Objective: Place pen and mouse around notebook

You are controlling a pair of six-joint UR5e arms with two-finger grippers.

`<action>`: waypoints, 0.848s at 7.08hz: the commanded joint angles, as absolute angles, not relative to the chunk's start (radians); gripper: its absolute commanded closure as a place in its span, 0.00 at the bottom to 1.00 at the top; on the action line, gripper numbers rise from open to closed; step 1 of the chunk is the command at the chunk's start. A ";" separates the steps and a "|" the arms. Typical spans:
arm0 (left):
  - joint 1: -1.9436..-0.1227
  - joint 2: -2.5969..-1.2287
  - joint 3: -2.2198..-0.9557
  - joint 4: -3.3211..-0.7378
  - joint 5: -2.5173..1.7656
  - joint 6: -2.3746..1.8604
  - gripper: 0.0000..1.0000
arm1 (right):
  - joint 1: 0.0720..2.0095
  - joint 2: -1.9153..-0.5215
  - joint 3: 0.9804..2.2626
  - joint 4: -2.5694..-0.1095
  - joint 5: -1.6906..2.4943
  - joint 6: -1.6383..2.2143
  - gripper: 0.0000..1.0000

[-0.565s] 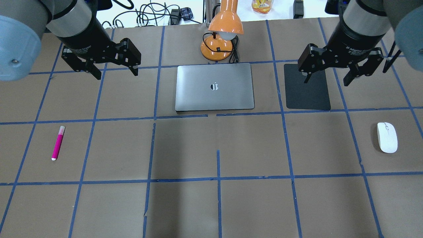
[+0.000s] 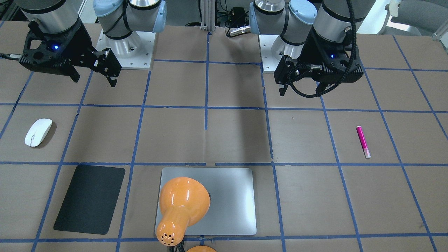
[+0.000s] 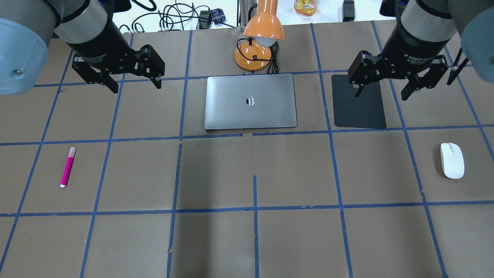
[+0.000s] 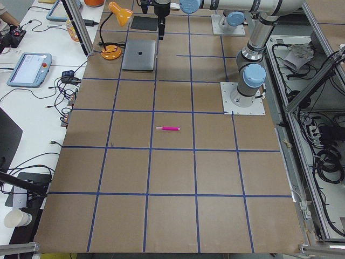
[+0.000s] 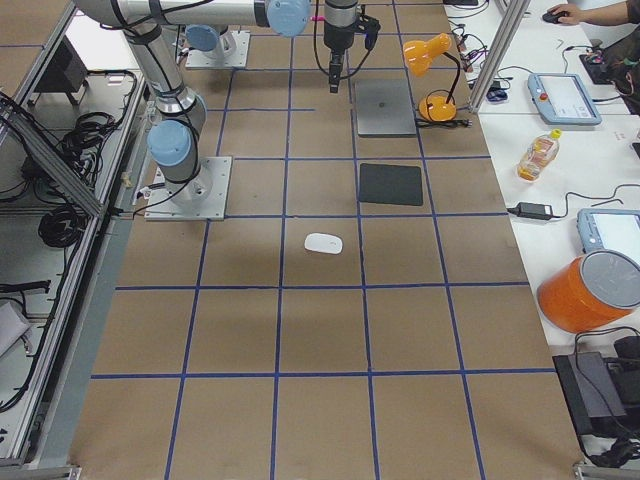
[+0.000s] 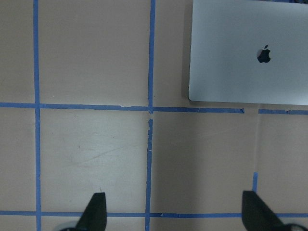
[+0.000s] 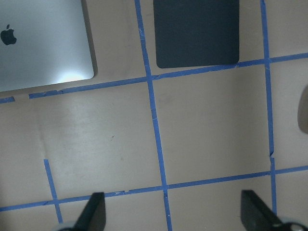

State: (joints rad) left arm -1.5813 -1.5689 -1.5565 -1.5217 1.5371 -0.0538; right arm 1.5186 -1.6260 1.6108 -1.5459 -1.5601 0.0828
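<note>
The magenta pen (image 3: 68,166) lies on the brown table at the left, well in front of my open left gripper (image 3: 137,87), which hangs in the air left of the notebook (image 3: 251,101). The silver notebook lies closed at the table's far middle. The white mouse (image 3: 452,160) rests at the right, in front of my open right gripper (image 3: 381,95), which hovers nearer to me than the black mat (image 3: 359,101). Nothing sits between either gripper's fingers. From the front, the pen (image 2: 363,141) and mouse (image 2: 38,132) lie apart from both grippers.
An orange desk lamp (image 3: 258,42) with its cord stands just behind the notebook, and its shade (image 2: 180,206) hides part of the notebook from the front. Cables and a bottle (image 3: 307,7) lie beyond the far edge. Blue tape lines grid the brown tabletop.
</note>
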 commanded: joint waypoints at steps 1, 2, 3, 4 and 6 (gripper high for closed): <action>-1.582 -1.571 -1.554 -1.517 1.537 -0.052 0.00 | 1.520 -1.626 1.620 -1.546 -1.560 0.083 0.00; -1.568 -1.574 -1.552 -1.516 1.534 -0.045 0.00 | 1.517 -1.625 1.620 -1.545 -1.562 0.083 0.00; -1.557 -1.565 -1.568 -1.513 1.539 -0.014 0.00 | 1.516 -1.621 1.621 -1.536 -1.566 0.081 0.00; -1.507 -1.572 -1.572 -1.503 1.536 0.127 0.00 | 1.503 -1.618 1.623 -1.529 -1.574 0.071 0.00; -1.314 -1.571 -1.655 -1.481 1.535 0.368 0.00 | 1.421 -1.615 1.628 -1.480 -1.575 0.068 0.00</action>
State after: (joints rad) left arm -1.4216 -1.5718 -1.6060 -1.4982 1.5351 0.2176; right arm 1.4753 -1.6182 1.6238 -1.5054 -1.5719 0.0710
